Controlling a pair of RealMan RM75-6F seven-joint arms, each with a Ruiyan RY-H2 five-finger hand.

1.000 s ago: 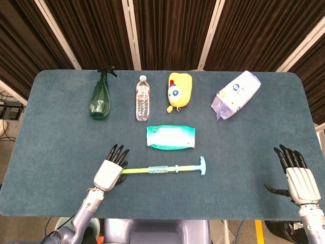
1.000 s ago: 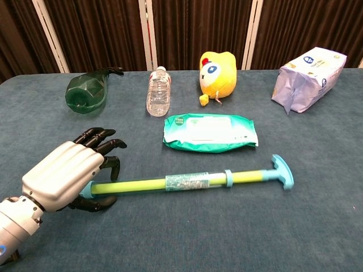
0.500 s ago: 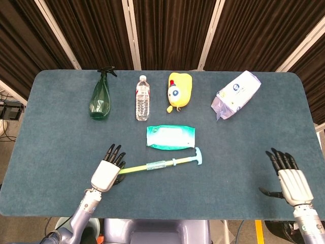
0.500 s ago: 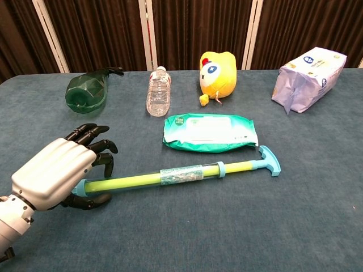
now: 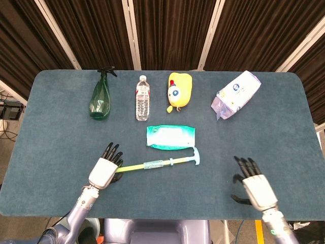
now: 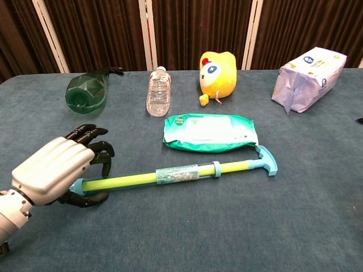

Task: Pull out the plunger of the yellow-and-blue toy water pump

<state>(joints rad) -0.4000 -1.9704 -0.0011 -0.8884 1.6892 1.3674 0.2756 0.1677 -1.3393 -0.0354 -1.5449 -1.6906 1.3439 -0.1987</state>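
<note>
The toy water pump lies on the blue table: a yellow-green tube with a clear sleeve and a blue T-handle at its right end. My left hand grips the tube's left end, fingers over it and thumb under, as the chest view shows. There the pump slants up to the right, and its handle sits against the wipes pack. My right hand hovers at the front right with its fingers apart, holding nothing, well right of the handle.
A teal wipes pack lies just behind the pump. Along the back stand a green spray bottle, a water bottle, a yellow plush toy and a white-and-blue package.
My left hand has drawn the pump leftward, and its handle end has swung back toward the wipes pack. My right hand has moved left from the table's right edge, toward the handle.
</note>
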